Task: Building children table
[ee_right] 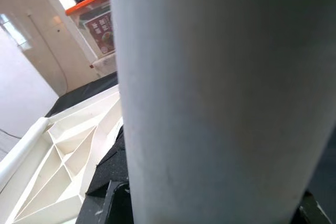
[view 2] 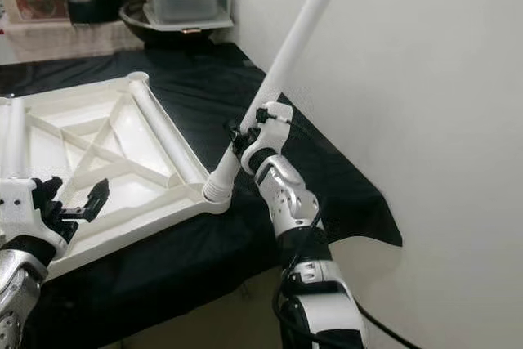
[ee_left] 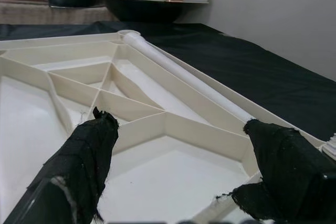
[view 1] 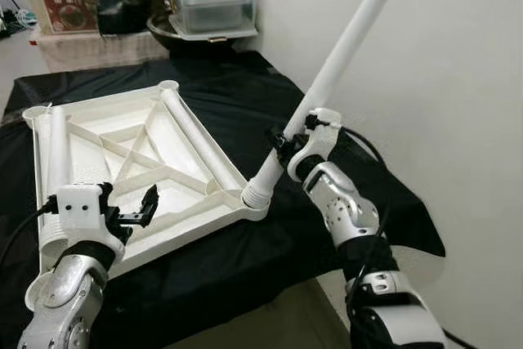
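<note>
We find the white ribbed plastic tabletop (view 1: 139, 161) lying underside-up on the counter's black cloth (view 1: 245, 96). The right gripper (view 1: 282, 150) is clamped around a long white tubular table leg (view 1: 327, 79), which stands tilted with its threaded foot at the tabletop's near corner socket (view 1: 256, 196); we cannot tell whether it is seated. In the right wrist view the leg hides most of the scene. The left gripper (view 1: 137, 210) hovers over the tabletop, fingers (ee_left: 89, 150) spread wide, empty. Two more white leg tubes (view 1: 192, 132) lie in the tabletop.
</note>
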Robot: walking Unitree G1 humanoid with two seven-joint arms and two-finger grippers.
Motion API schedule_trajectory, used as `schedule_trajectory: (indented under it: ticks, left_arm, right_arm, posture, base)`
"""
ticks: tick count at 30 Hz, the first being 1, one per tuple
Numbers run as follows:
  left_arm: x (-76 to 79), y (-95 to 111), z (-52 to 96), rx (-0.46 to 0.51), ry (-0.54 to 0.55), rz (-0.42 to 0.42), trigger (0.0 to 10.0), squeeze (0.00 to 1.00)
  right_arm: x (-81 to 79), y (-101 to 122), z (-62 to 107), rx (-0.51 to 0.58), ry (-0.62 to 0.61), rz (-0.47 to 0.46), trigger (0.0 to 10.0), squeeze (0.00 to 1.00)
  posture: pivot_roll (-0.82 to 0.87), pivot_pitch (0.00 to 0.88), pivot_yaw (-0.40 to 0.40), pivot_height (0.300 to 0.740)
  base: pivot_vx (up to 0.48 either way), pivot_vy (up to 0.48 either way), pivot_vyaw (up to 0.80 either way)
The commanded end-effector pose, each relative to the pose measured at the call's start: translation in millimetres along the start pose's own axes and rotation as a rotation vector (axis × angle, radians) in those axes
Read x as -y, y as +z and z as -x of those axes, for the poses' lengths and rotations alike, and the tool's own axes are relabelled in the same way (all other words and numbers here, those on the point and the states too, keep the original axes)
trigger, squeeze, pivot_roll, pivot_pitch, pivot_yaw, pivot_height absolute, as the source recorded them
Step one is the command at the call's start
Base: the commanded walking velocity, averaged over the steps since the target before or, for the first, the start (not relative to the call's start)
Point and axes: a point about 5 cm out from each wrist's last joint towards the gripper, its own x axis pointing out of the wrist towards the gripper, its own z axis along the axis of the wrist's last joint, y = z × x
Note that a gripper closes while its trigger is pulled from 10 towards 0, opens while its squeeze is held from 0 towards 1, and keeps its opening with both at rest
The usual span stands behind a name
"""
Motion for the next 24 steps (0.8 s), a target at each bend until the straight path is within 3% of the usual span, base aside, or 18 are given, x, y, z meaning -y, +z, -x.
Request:
schedule_trajectory:
  ticks: [1,3,10,11,13,17,20,24]
  left_arm:
    - [-1.7,-4,1.0,-0.018,-0.003,-0.009,10.0,0.00]
    - [-0.4,-5,1.1,-0.020,-0.006,-0.009,10.0,0.00]
    - [-0.4,-5,0.7,-0.017,-0.009,-0.007,10.0,0.00]
    - [-0.3,-4,1.0,-0.014,-0.012,-0.006,10.0,0.00]
    - [-0.3,-4,1.0,-0.014,-0.012,-0.006,10.0,0.00]
    - [-1.5,-3,1.8,-0.013,-0.013,-0.007,10.0,0.00]
    - [-0.2,-4,1.3,-0.014,-0.019,-0.005,10.0,0.00]
    - [0.9,-5,0.4,-0.016,-0.024,-0.005,10.0,0.00]
  right_arm:
    - [7.5,4,1.6,-0.002,0.005,0.071,10.0,0.00]
    - [4.2,8,2.1,-0.005,0.106,0.140,10.0,0.00]
    - [-5.1,10,3.2,-0.027,0.243,0.172,10.0,0.00]
    - [-6.0,15,0.9,-0.023,0.254,0.090,10.0,0.00]
    - [-6.0,15,0.9,-0.023,0.254,0.090,10.0,0.00]
    - [-18.4,38,-3.5,0.061,0.327,-0.163,10.0,0.00]
    - [-26.3,46,-4.5,0.095,0.362,-0.239,10.0,0.00]
    - [-29.4,49,-4.8,0.106,0.376,-0.267,10.0,0.00]
  posture:
    - [0.07,0.000,-0.043,0.740]
    - [0.07,0.000,-0.046,0.740]
    - [0.08,0.000,-0.047,0.740]
    - [0.08,0.000,-0.050,0.740]
    - [0.08,0.000,-0.050,0.740]
    - [0.09,0.000,-0.052,0.740]
    - [0.09,0.000,-0.048,0.740]
    - [0.09,0.000,-0.046,0.740]
  base:
    - [0.000,0.000,0.00]
    - [0.000,0.000,0.00]
    - [0.000,0.000,0.00]
    - [0.000,0.000,0.00]
    - [0.000,0.000,0.00]
    - [0.000,0.000,0.00]
    - [0.000,0.000,0.00]
    - [0.000,0.000,0.00]
